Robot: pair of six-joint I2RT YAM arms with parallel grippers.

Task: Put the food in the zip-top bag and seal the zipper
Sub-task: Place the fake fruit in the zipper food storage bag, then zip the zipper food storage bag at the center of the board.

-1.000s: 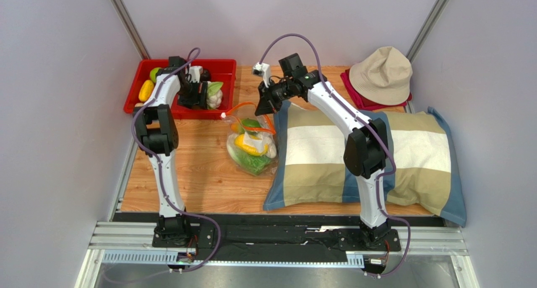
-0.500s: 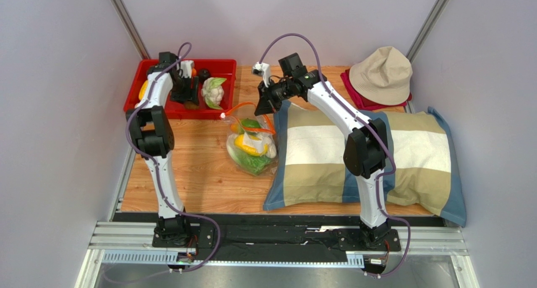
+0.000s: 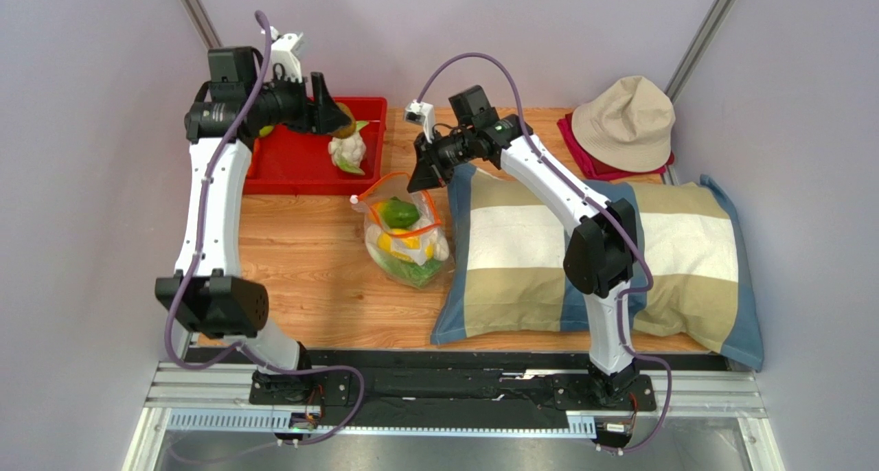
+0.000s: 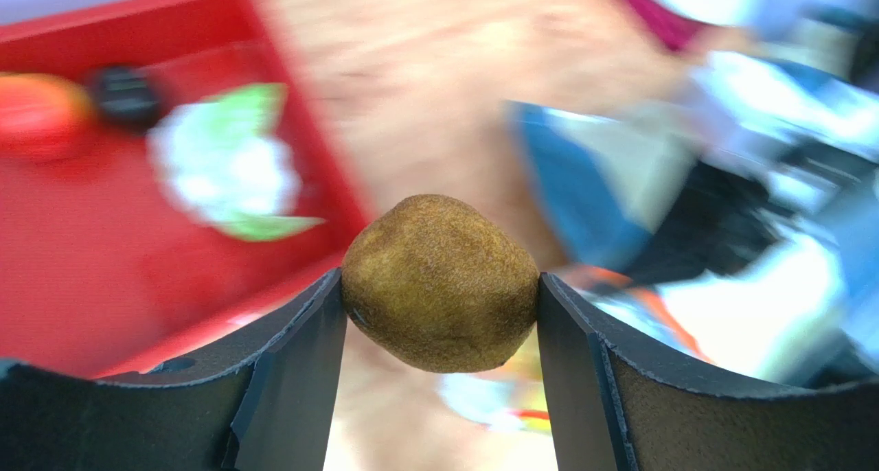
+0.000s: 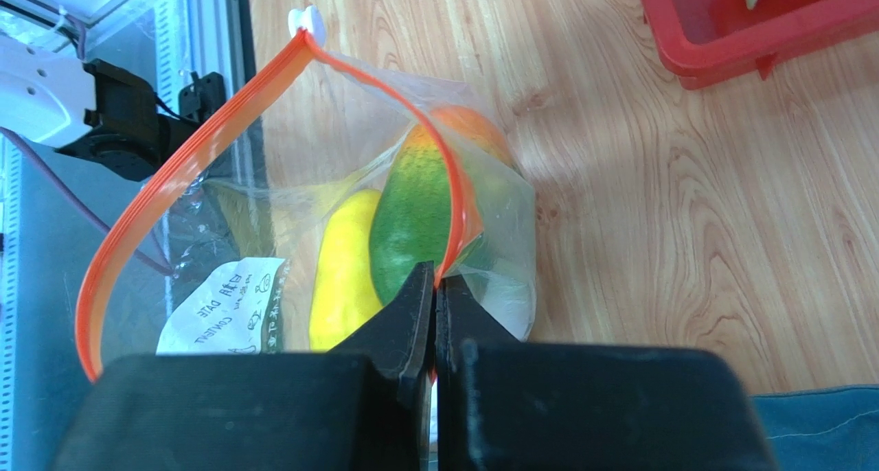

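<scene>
My left gripper [image 4: 441, 296] is shut on a brown fuzzy round food piece [image 4: 441, 283], held in the air. In the top view this gripper [image 3: 328, 100] hangs over the right part of the red tray [image 3: 279, 162], above the cauliflower [image 3: 349, 150]. The clear zip-top bag [image 3: 408, 234] stands on the wood with green and yellow food inside. My right gripper [image 5: 434, 286] is shut on the orange zipper strip [image 5: 186, 172] and holds the mouth open. The white slider tab [image 5: 306, 20] sits at the far end. A green piece [image 5: 413, 214], a yellow piece [image 5: 346, 265] and the white label [image 5: 222, 306] show inside.
The red tray [image 4: 93, 244] still holds the cauliflower [image 4: 227, 167], an orange-red piece [image 4: 36, 116] and a dark piece [image 4: 124, 95]. A checked pillow [image 3: 619, 255] lies right of the bag. A beige hat [image 3: 624, 121] on a red cloth sits at the back right.
My left arm has risen out of the tray with the brown piece and swung up and right. The right gripper has pulled the bag's mouth slightly left and wider.
</scene>
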